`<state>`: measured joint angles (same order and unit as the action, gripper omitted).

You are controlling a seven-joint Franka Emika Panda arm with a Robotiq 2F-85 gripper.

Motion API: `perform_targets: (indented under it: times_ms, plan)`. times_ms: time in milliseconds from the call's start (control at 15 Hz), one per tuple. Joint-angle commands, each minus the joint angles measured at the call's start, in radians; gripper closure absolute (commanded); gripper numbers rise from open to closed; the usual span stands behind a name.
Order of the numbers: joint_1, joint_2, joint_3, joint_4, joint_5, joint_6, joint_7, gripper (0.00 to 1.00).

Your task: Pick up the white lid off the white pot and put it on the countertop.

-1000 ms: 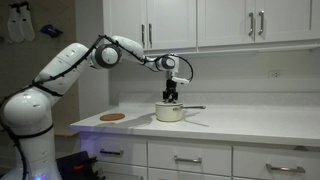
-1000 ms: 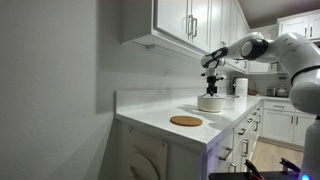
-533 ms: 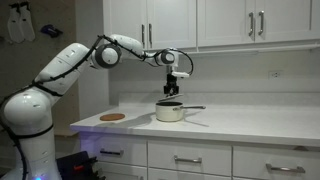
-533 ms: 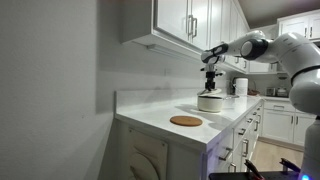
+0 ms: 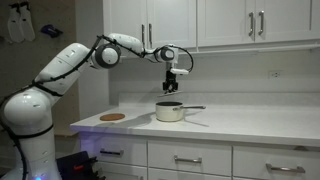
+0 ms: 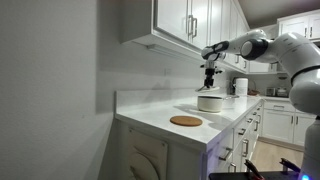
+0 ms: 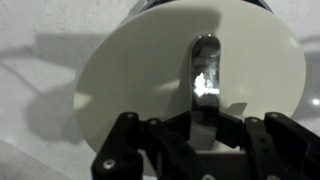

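**A:** What's the claw doing right now?

**B:** On my wrist feed, the gripper [image 7: 205, 120] is clenched on the white lid [image 7: 130, 80]. Its dark fingers [image 7: 228, 128] pinch the base of the shiny metal handle [image 7: 204, 70] that stands up from the middle of the dome. The lid fills most of that view and throws a shadow on the pale surface beside it.

**A:** And where does that put the lid?

**B:** In the air. In both exterior views the gripper [image 5: 172, 87] [image 6: 210, 82] hangs straight above the white pot [image 5: 169, 112] [image 6: 209, 102], clear of it. The lid itself is visible as a thin pale disc under the claw from out there.

**A:** The pot?

**B:** It sits upright on the countertop [image 5: 250, 122] [image 6: 160, 125], its long thin handle [image 5: 195, 108] sticking out sideways.

**A:** Anything else around?

**B:** A flat reddish-brown disc [image 5: 113, 117] [image 6: 186, 121] lies on the same surface, well apart from the pot. The white arm [image 5: 70, 65] reaches over it. Behind, white upper cabinets [image 5: 240, 20] run along the wall.
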<state>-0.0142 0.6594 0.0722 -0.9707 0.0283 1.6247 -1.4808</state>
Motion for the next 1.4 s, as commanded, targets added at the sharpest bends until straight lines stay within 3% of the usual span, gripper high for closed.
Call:
perform_targets:
  times_ms: [0, 667, 1333]
  plan:
    - [-0.002, -0.028, 0.008, 0.031, 0.037, -0.048, 0.050, 1.00]
    - [0.005, -0.187, -0.002, -0.125, 0.071, -0.037, 0.161, 1.00]
    - [0.032, -0.459, 0.004, -0.526, 0.074, 0.012, 0.287, 1.00]
